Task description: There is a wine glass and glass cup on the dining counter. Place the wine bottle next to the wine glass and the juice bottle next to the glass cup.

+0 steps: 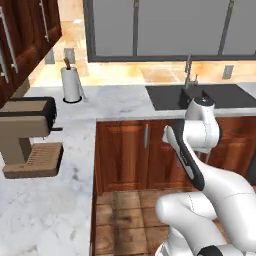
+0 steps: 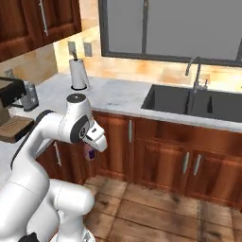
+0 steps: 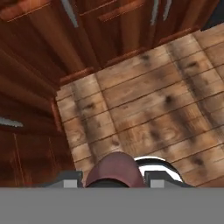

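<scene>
Juice bottle [image 3: 114, 169] sat clamped in your gripper [image 2: 90, 153], whose fingers were spread wide around it, its reddish top rising between the fingertips in the hand view. You held it low over the wooden floor [image 3: 153, 105], in front of the brown cabinets [image 2: 156, 151] under the sink [image 2: 189, 101].

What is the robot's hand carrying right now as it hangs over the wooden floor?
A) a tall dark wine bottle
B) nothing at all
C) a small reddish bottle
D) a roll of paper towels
C: in the hand view a rounded dark red top, the juice bottle, sits between the fingertips of the gripper, and the right base view shows a small purplish-red bottle hanging under the hand, above the floor planks.
</scene>
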